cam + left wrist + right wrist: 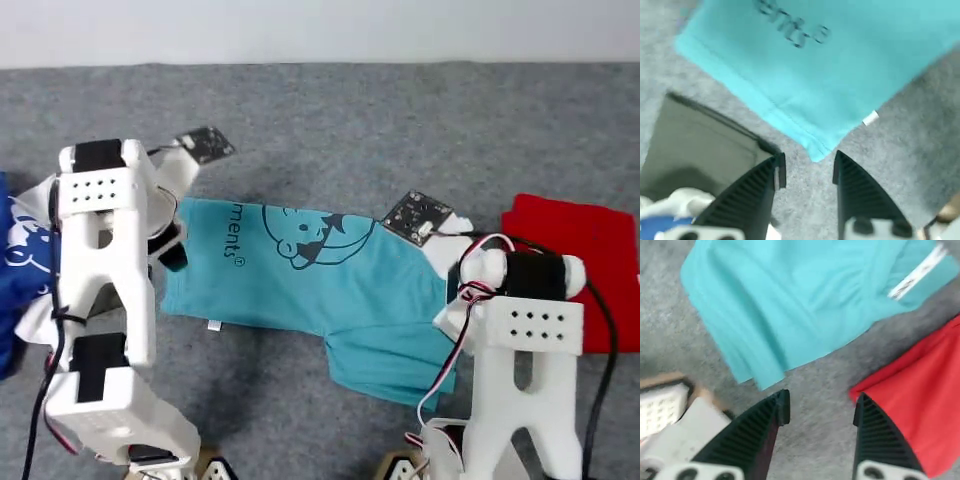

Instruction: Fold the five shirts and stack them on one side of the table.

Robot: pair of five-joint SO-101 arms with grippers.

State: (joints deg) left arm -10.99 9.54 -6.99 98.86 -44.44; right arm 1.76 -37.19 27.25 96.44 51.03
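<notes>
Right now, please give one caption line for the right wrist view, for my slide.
Right gripper, fingers open, above grey felt tabletop between a teal cloth shirt and a red cloth shirt.

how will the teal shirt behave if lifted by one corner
Probably floppy: the teal shirt lies flat with soft folds, so it should drape and sag. Likely light, being thin cloth. Pushed across the grey table cover, it may bunch rather than slide.

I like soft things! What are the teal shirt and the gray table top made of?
The teal shirt looks like soft knit cloth, maybe cotton: matte, wrinkled, with a stitched hem. The gray table top looks like felt or thin carpet: fuzzy, speckled and dull. I can't be sure from looks alone.
</notes>
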